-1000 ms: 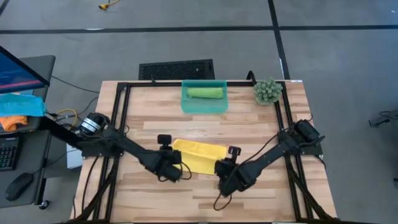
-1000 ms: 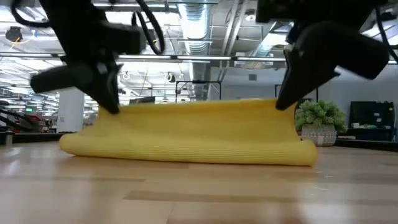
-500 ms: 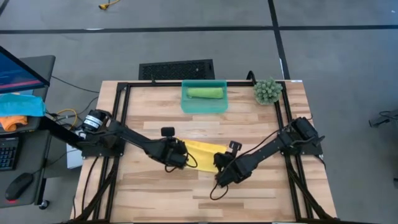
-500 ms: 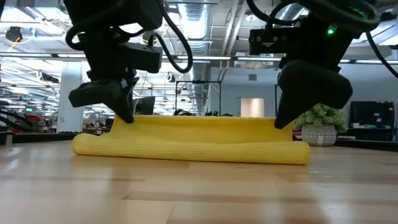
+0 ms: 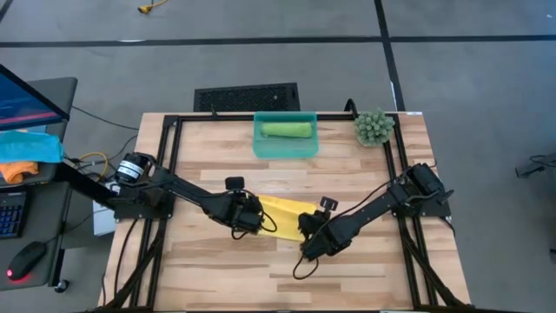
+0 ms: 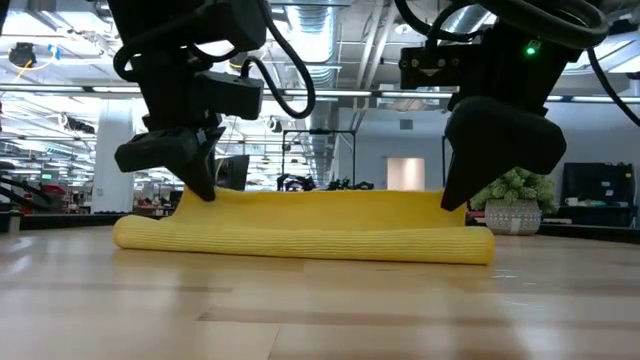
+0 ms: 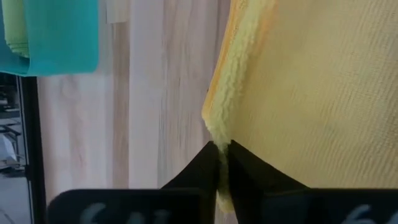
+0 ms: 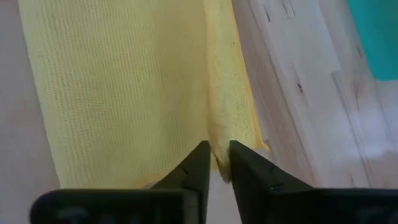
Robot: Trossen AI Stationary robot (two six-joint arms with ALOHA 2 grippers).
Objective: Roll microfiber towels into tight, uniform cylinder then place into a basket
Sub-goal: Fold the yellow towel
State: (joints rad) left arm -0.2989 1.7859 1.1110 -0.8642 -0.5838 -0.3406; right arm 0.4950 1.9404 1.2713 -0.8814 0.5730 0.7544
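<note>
L hand point(image 7: 222, 163) pinching yellow towel point(image 5: 282, 211) edge | R hand point(image 8: 216, 163) same, opposite end

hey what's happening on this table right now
Two robot arms are rolling a yellow towel in the middle of the table. The left gripper and right gripper each pinch one end of its rolled edge. A green towel, already rolled, lies in the teal basket at the far edge.

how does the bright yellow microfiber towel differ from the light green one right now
The bright yellow microfiber towel lies mid-table, only partly rolled; the light green microfiber towel is a finished cylinder.
The yellow one is pinched at its ends by the left gripper and right gripper; the green one rests untouched in the translucent teal plastic basket.
Both are soft cloths.
</note>
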